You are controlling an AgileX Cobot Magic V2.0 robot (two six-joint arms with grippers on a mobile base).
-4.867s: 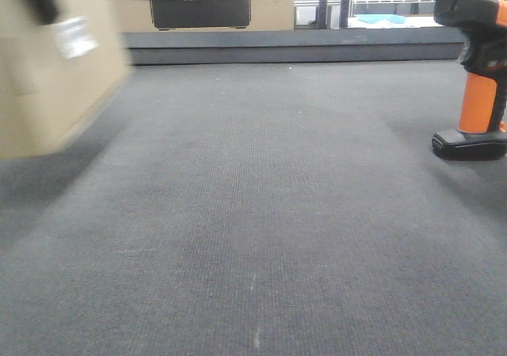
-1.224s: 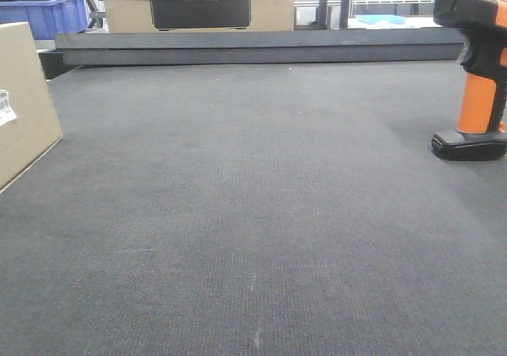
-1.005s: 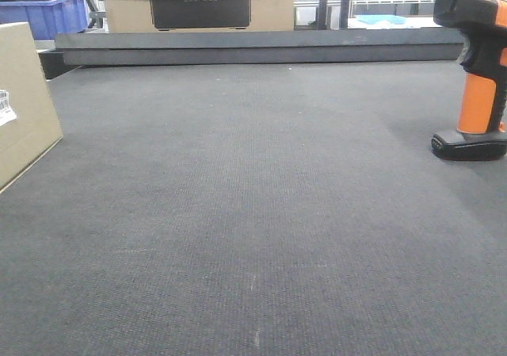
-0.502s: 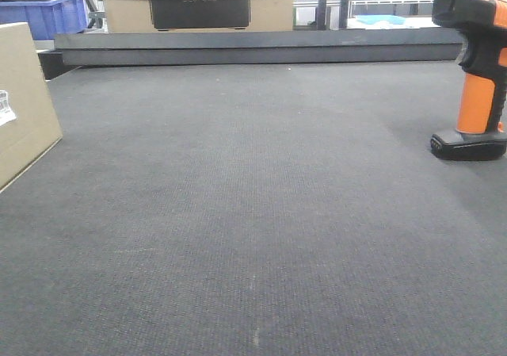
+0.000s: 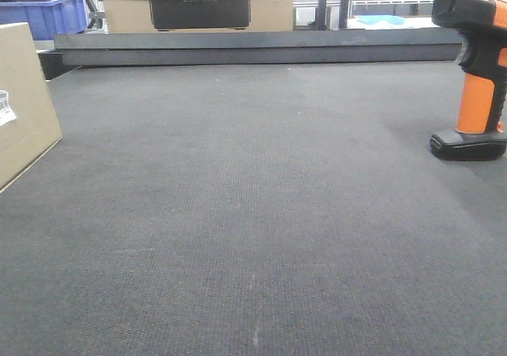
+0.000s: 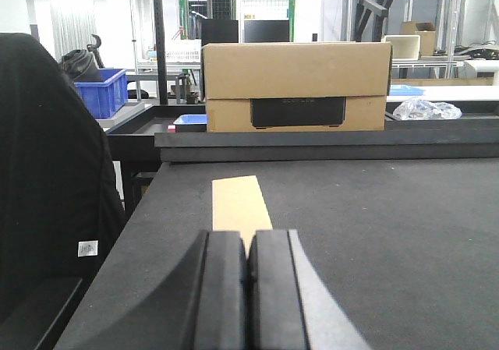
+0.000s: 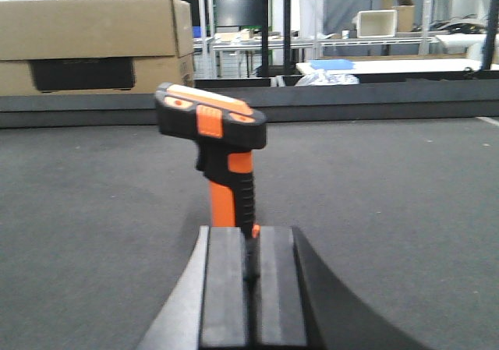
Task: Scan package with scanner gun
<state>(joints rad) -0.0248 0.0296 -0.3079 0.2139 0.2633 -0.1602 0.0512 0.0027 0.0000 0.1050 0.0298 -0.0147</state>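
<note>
The package, a tan box with a white label at its left edge, stands at the far left of the dark mat. In the left wrist view its tan top lies just beyond my left gripper, which is shut with nothing between the fingers. The scanner gun stands upright on its black foot at the far right, its orange handle under the black head. In the right wrist view the scanner gun rises straight ahead of my right gripper, which is shut. The fingers hide the scanner's foot.
A bigger cardboard box with a black panel sits behind the raised black ledge at the back. A blue bin is at the back left. Something black and bulky fills the left of the left wrist view.
About five seconds ago the package was raised, close and blurred; it now rests still at the left edge. Over the last second the scanner gun has stayed in place.
</note>
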